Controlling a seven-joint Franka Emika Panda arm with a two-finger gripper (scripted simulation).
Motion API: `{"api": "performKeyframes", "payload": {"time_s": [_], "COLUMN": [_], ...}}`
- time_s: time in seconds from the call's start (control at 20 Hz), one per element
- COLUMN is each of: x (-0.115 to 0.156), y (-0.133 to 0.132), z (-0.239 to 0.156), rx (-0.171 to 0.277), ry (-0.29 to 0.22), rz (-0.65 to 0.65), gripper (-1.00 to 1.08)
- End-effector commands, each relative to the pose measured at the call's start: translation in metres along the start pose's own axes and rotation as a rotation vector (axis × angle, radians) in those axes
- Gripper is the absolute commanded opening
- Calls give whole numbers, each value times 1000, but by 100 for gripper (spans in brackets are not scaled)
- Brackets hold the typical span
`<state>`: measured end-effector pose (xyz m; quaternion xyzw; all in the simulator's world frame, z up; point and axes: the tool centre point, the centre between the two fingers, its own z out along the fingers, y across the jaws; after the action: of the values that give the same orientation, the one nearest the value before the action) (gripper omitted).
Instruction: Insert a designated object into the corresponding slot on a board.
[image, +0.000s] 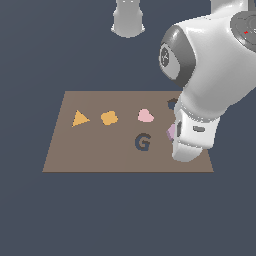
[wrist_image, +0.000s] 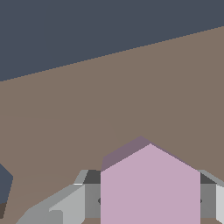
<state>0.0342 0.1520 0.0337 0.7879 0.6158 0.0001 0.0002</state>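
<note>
The lavender hexagonal block (wrist_image: 150, 183) sits between my gripper's (wrist_image: 150, 202) two grey fingers (wrist_image: 72, 203), which are closed against its sides. In the exterior view only a sliver of the block (image: 171, 131) shows beside the white hand (image: 194, 134), over the right part of the brown board (image: 100, 155). The fingers are hidden there. The dark hexagonal slot (image: 172, 104) lies just beyond the block and is partly covered by the arm. A dark patch (wrist_image: 4, 183) at the wrist view's edge may be that slot. I cannot tell whether the block touches the board.
On the board lie an orange triangle (image: 79, 119), an orange rounded piece (image: 109, 118), a pink blob (image: 145, 116) and a dark G-shaped mark (image: 143, 142). The arm's base (image: 128, 20) stands behind the board. The floor around is dark blue-grey.
</note>
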Motion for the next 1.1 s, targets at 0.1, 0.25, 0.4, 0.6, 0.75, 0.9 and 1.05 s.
{"api": "performKeyframes", "payload": {"time_s": [0.1,0.25,0.4,0.6,0.75,0.9,1.05], "x": [-1,-2,-4,-8,-13,-17,-22], "y": [0,-1,-2,-3,-5,-8,-11], "z": [0,0,0,0,0,-1,-1], "rx": [1,1,1,1,1,1,0], "ry": [0,0,0,0,0,0,0], "rz": [7,28,64,133,201,283,379], "gripper": [-100,-100,-100,-100,-100,-100,-100]}}
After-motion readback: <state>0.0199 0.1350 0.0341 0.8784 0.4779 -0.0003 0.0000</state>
